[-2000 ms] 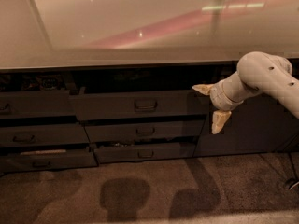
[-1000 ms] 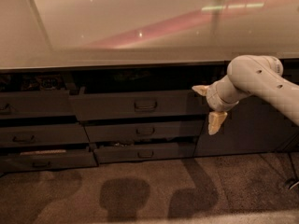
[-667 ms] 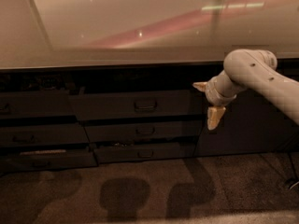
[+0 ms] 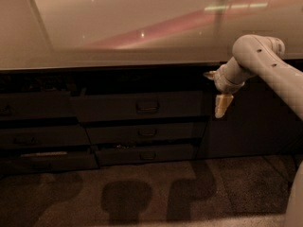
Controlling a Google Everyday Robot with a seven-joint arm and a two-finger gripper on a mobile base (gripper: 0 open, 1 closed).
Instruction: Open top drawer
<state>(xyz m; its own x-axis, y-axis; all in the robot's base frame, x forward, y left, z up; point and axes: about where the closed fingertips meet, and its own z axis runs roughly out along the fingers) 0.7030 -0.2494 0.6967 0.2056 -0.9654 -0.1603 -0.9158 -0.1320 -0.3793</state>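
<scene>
The top drawer (image 4: 113, 107) is the tallest dark front in the middle column, just under the counter, with a small loop handle (image 4: 147, 107) at its centre. My gripper (image 4: 215, 91) hangs in front of the cabinet at the drawer's right edge, well to the right of the handle. It is open, with one pale finger (image 4: 221, 107) pointing down, the other up near the counter lip, and nothing between them. The white arm (image 4: 265, 63) comes in from the right.
Two shorter drawers (image 4: 147, 133) with the same handle sit below the top one, and another drawer column (image 4: 38, 126) stands to the left. A plain cabinet door (image 4: 251, 126) lies behind the arm. A pale countertop (image 4: 123, 27) overhangs everything. Carpeted floor (image 4: 142, 193) lies in front.
The gripper has moved level toward the cabinet at the drawer's right edge, and the arm has moved with it. The drawers have not moved.
</scene>
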